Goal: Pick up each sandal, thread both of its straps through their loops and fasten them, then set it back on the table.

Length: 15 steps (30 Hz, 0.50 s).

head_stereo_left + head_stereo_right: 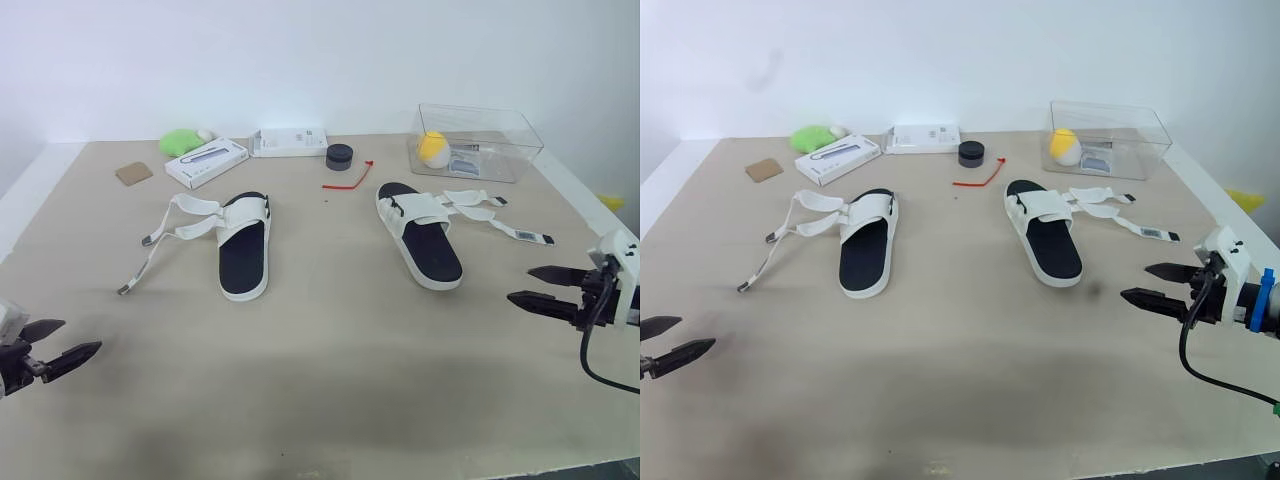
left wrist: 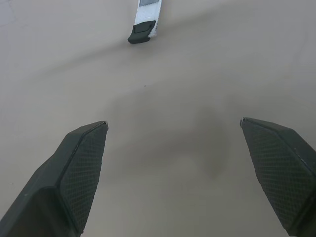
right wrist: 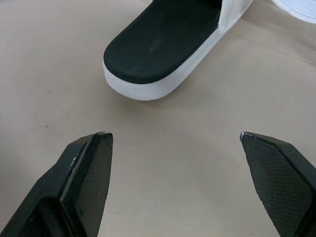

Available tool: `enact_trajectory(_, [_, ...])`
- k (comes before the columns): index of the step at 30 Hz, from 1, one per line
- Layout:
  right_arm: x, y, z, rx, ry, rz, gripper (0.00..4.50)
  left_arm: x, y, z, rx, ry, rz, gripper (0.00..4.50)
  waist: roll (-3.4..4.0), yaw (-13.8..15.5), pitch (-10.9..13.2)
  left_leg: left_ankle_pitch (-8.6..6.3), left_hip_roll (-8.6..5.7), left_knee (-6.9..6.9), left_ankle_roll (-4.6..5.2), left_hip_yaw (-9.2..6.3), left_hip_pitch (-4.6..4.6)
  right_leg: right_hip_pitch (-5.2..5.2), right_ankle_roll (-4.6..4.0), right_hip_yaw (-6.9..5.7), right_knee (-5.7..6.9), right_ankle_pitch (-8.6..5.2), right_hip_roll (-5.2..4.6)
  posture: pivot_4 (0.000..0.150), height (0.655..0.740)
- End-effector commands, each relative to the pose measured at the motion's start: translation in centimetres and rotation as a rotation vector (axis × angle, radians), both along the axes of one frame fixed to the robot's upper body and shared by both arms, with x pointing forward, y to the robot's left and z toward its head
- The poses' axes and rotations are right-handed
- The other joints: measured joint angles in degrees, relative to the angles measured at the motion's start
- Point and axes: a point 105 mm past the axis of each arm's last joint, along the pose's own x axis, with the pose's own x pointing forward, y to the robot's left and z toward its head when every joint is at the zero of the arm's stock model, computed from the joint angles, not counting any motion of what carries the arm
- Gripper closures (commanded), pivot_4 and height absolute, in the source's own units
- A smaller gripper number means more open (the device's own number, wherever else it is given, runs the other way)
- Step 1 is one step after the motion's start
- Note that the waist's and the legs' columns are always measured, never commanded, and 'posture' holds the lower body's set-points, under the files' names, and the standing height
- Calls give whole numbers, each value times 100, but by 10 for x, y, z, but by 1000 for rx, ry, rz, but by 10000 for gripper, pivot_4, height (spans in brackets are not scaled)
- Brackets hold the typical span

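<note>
Two white sandals with black footbeds lie flat on the beige table. The left sandal [image 1: 243,255] has both straps [image 1: 160,235] undone and trailing out to its left. The right sandal [image 1: 420,235] has its straps [image 1: 490,215] loose and spread to its right. My left gripper [image 1: 60,345] hovers open near the table's front left corner, well short of the left sandal; a strap tip [image 2: 143,30] lies ahead of it. My right gripper [image 1: 535,287] is open at the right side, pointing toward the right sandal's heel [image 3: 158,64], with nothing between its fingers.
Along the back stand a clear plastic box [image 1: 476,143] with a yellow-and-white ball inside, a small black round object [image 1: 339,156], a red tie [image 1: 348,178], two white boxes [image 1: 206,161] [image 1: 289,142], a green object [image 1: 181,141] and a tan square [image 1: 133,173].
</note>
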Motion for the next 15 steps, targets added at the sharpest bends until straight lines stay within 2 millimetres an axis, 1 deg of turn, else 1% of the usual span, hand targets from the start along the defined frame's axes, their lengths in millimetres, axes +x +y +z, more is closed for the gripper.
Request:
enact_trajectory(1, [1,-2,13,-13,-46,3,609,4,-1,7,1,-25,-11,458,0,0,0,0,0,0,0,0,0,0,0,0,0,0,0,1500,7400])
enact_trajectory(5, [0,-6,13,-10,-48,-15,609,9,-4,12,-13,-46,-15,458,0,0,0,0,0,1,0,0,0,0,2,0,1,0,0,1500,7400])
enact_trajectory(15, [0,-10,12,-1,-59,-36,609,10,-3,12,-11,-34,-10,458,0,-1,0,0,-1,1,0,1,0,0,-2,0,2,2,0,1500,7400])
